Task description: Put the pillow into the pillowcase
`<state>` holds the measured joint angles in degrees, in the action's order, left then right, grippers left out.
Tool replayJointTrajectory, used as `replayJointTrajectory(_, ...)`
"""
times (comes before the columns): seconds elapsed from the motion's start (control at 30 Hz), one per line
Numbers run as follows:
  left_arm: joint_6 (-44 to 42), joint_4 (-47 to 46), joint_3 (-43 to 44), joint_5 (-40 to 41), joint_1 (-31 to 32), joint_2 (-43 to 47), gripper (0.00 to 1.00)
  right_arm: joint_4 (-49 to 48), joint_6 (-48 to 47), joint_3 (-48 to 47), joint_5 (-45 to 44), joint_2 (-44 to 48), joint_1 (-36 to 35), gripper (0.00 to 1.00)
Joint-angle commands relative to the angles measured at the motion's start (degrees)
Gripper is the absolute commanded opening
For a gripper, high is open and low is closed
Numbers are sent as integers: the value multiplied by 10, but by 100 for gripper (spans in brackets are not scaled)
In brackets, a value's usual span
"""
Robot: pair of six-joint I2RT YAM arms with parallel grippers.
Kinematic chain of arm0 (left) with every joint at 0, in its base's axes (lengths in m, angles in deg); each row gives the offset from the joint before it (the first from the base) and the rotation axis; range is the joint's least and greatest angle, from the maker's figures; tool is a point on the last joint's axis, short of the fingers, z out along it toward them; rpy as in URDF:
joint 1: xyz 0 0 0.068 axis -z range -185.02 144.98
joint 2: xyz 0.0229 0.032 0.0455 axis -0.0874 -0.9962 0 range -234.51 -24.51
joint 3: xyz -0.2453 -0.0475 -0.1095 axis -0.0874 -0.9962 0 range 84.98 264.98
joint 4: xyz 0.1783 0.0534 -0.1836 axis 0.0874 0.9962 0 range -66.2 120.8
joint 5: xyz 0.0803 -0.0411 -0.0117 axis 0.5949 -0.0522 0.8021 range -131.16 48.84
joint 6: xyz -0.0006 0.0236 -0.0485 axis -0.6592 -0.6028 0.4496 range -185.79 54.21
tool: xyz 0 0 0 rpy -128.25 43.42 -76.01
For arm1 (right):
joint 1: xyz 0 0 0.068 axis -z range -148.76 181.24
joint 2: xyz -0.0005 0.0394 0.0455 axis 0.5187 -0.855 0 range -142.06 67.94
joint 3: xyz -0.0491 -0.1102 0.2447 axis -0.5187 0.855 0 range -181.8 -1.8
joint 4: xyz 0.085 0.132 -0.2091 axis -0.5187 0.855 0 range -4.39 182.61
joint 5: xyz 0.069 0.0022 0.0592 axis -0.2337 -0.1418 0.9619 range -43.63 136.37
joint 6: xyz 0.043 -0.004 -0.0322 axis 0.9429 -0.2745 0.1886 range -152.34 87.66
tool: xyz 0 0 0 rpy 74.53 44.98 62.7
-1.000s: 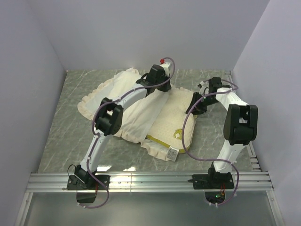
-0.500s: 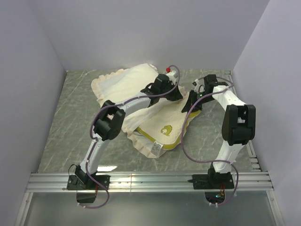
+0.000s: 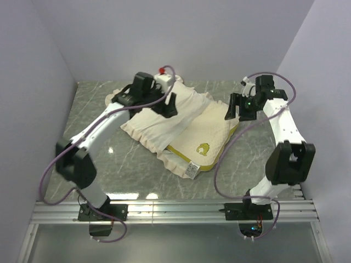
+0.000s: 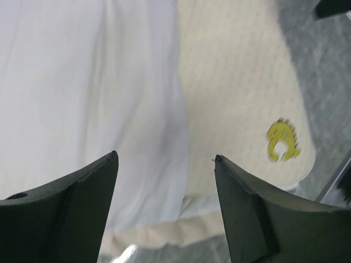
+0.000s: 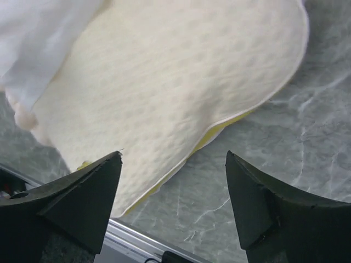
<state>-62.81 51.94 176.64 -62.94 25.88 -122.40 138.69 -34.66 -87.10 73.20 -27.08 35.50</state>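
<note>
The cream-yellow dimpled pillow [image 3: 211, 129] lies flat in the middle of the table, its round yellow mark [image 3: 202, 148] facing up. The white pillowcase [image 3: 164, 118] with beige ruffled trim covers the pillow's left part. My left gripper [image 3: 169, 105] hovers over the pillowcase, open and empty. In the left wrist view its fingers [image 4: 71, 203] frame the pillowcase [image 4: 82, 82] beside the pillow [image 4: 230, 82]. My right gripper [image 3: 238, 112] hangs open above the pillow's far right edge. The right wrist view shows the pillow [image 5: 181, 71] and bare table between the right gripper [image 5: 173, 156] jaws.
Grey marbled tabletop [image 3: 93, 159] surrounds the bedding. Pale lavender-grey walls close in the left, back and right. An aluminium rail [image 3: 175, 211] runs along the near edge, also seen as the rail [image 5: 137, 241] in the right wrist view. A white label [image 3: 192, 169] sticks out at the pillow's near corner.
Both grippers have opened and let go, and both have lifted away. The left arm swung left. Pillow and pillowcase have dropped flat.
</note>
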Motion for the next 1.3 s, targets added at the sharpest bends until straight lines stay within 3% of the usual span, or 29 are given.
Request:
replayJointTrajectory(0.0, -65, 43, -112, 10, -16, 74, 77, 18, -22, -2, -42, 79, -77, 86)
replayJointTrajectory(0.07, -40, 10, -203, 16, -15, 124, 77, 17, 6, 41, -33, 82, -121, 88)
replayJointTrajectory(0.17, 2, -48, -294, 30, -15, 155, 79, 24, 22, 97, -28, 54, -134, 88)
replayJointTrajectory(0.43, -2, -44, -354, 95, 17, 103, 81, 67, 15, 147, 1, 10, -130, 88)
replayJointTrajectory(0.5, 9, -65, -361, 92, 30, 89, 76, 62, 18, 155, 48, -1, -130, 88)
replayJointTrajectory(0.53, 14, -71, -365, 90, 40, 82, 72, 55, 18, 159, 66, -12, -130, 85)
replayJointTrajectory(0.6, 22, -84, -366, 77, 49, 59, 50, 45, 21, 165, 120, -40, -130, 79)
replayJointTrajectory(0.63, 24, -83, -360, 66, 59, 50, 41, 43, 18, 164, 143, -49, -130, 69)
replayJointTrajectory(0.67, 23, -78, -356, 28, 66, 38, 22, 38, 20, 163, 166, -58, -129, 61)
replayJointTrajectory(0.7, 16, -76, -350, 11, 87, 33, 15, 34, 22, 160, 203, -74, -129, 50)
replayJointTrajectory(0.73, 12, -72, -333, -7, 100, 31, 10, 36, 19, 157, 232, -80, -129, 30)
replayJointTrajectory(0.77, 7, -72, -323, -46, 110, 32, 0, 36, 18, 153, 254, -86, -129, 18)
replayJointTrajectory(0.8, -2, -70, -312, -64, 135, 32, 0, 34, 20, 152, 271, -90, -129, 2)
replayJointTrajectory(0.83, -9, -67, -285, -91, 144, 32, 0, 33, 22, 153, 312, -90, -129, 0)
replayJointTrajectory(1.0, -63, -51, -218, -238, 193, 38, 0, -5, 57, 169, 365, -72, -130, 0)
replayJointTrajectory(1.17, -108, 7, -204, -265, 202, 35, 1, -46, 100, 196, 337, -58, -138, 0)
replayJointTrajectory(1.23, -128, 28, -213, -263, 193, 42, 8, -44, 85, 210, 319, -56, -147, 0)
replayJointTrajectory(1.27, -129, 39, -219, -269, 185, 63, 21, -41, 75, 226, 308, -55, -150, 0)
